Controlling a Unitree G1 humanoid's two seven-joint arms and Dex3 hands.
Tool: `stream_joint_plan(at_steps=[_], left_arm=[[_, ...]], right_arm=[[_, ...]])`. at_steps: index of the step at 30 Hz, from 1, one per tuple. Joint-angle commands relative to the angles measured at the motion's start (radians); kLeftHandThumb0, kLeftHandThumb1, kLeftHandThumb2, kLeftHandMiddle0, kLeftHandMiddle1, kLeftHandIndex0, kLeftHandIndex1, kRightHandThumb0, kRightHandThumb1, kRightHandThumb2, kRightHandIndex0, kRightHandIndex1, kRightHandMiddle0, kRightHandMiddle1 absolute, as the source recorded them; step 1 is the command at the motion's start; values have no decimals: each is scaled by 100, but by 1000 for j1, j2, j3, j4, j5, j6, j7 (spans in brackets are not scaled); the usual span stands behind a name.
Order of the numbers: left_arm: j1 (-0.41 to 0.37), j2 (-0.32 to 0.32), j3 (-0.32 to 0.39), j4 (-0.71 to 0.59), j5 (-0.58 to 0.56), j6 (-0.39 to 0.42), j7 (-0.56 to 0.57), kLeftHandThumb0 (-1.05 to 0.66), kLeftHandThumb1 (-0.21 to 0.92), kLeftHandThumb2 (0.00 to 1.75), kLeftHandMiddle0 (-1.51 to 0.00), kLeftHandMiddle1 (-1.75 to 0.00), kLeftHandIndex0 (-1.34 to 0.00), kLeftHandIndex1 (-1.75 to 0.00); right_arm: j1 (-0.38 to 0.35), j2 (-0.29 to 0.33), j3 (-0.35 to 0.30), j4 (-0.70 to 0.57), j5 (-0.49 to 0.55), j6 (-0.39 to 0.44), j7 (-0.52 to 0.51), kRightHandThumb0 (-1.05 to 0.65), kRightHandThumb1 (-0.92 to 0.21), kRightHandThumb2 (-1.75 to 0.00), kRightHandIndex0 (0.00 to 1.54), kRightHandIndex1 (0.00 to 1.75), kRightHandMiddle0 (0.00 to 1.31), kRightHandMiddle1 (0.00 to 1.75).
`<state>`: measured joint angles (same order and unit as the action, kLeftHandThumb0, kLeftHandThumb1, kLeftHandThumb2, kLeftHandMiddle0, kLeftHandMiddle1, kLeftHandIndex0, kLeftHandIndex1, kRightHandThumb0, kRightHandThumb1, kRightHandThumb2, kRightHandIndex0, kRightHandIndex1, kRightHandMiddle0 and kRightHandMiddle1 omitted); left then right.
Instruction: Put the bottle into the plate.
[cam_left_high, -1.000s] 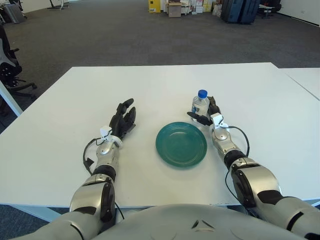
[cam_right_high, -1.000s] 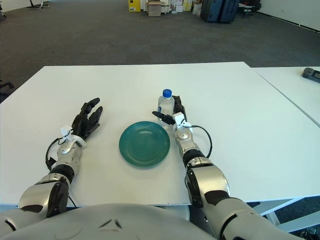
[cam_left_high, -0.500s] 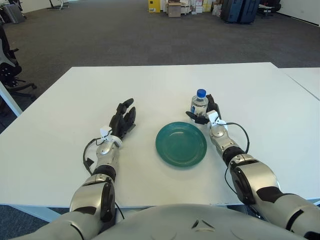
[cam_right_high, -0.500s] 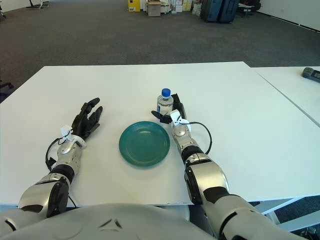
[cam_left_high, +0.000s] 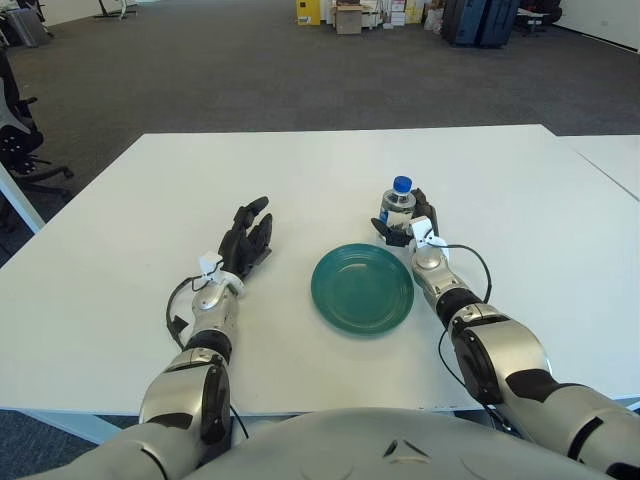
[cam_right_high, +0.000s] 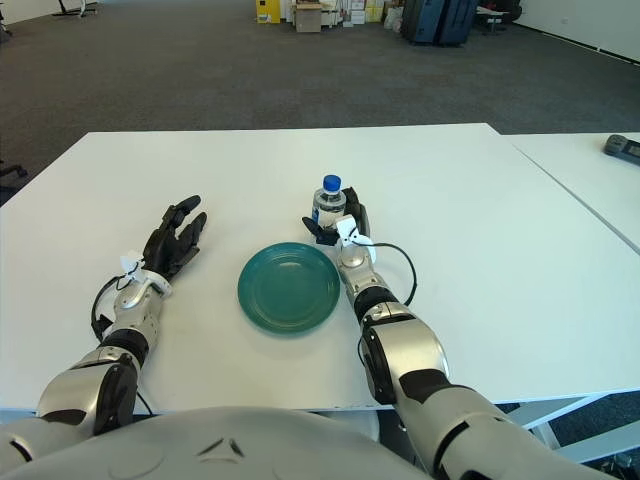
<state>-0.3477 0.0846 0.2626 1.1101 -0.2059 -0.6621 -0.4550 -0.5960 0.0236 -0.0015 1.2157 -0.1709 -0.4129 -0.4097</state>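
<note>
A small clear water bottle (cam_left_high: 399, 205) with a blue cap stands upright just beyond the far right rim of the teal plate (cam_left_high: 362, 288), which lies on the white table with nothing in it. My right hand (cam_left_high: 404, 229) is wrapped around the bottle's lower body, fingers curled on it. My left hand (cam_left_high: 247, 236) shows to the left of the plate, black fingers stretched out flat and holding nothing.
The white table (cam_left_high: 330, 180) extends well past the plate on every side. A second white table (cam_right_high: 600, 180) adjoins at the right, with a dark object (cam_right_high: 622, 146) on it. Grey carpet, office chairs and stacked boxes lie beyond the far edge.
My right hand has closed in on the bottle. The left hand has not moved.
</note>
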Motion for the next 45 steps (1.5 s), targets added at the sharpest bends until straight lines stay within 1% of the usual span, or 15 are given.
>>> stream_joint_plan(at_steps=[1, 9, 15, 17, 19, 22, 24, 27, 35, 40, 45], left_arm=[[25, -11, -1, 38, 2, 24, 6, -56, 92, 64, -42, -1, 0, -79], [24, -11, -2, 46, 4, 27, 10, -55, 92, 65, -42, -1, 0, -78], [25, -13, 0, 60, 5, 22, 15, -55, 92, 65, -43, -1, 0, -79], [27, -15, 4, 71, 2, 24, 13, -55, 92, 65, -43, -1, 0, -79], [27, -15, 9, 78, -5, 31, 5, -55, 92, 65, -43, -1, 0, -80], [24, -18, 24, 86, -25, 53, -20, -56, 92, 64, -44, -1, 0, -81], [23, -18, 32, 91, -34, 65, -31, -56, 92, 63, -44, -1, 0, -81], [19, -17, 42, 101, -43, 78, -37, -57, 92, 60, -45, -2, 0, -83], [14, -16, 43, 112, -30, 76, -29, -56, 92, 57, -46, -2, 0, -84], [12, -16, 45, 117, -25, 74, -27, -56, 92, 58, -46, -1, 0, -84], [10, -18, 51, 121, -29, 78, -36, -56, 92, 59, -46, -1, 0, -83]], right_arm=[[-3, 14, -22, -28, 32, 2, 15, -11, -33, -115, 117, 175, 93, 175], [-3, 7, -35, -42, 51, 9, 51, -14, -33, -116, 121, 175, 94, 175], [6, 10, -50, -67, 63, -10, 68, -15, -33, -116, 122, 175, 95, 175], [25, 7, -57, -117, 74, -35, 87, -15, -33, -116, 122, 175, 95, 175], [53, 7, -55, -195, 77, -50, 98, -16, -33, -116, 122, 175, 95, 175], [123, 15, -35, -387, 71, -29, 112, -16, -33, -116, 122, 175, 95, 175], [157, 18, -24, -475, 63, -18, 117, -16, -33, -116, 122, 175, 95, 175], [207, 26, 7, -605, 12, -26, 90, -15, -33, -117, 122, 175, 94, 175], [293, 43, 51, -788, -32, 39, 99, -15, -33, -118, 122, 175, 94, 175], [332, 46, 71, -845, -37, 67, 118, -15, -33, -119, 122, 175, 94, 175], [375, 35, 98, -868, -56, 46, 139, -14, -31, -121, 123, 175, 95, 175]])
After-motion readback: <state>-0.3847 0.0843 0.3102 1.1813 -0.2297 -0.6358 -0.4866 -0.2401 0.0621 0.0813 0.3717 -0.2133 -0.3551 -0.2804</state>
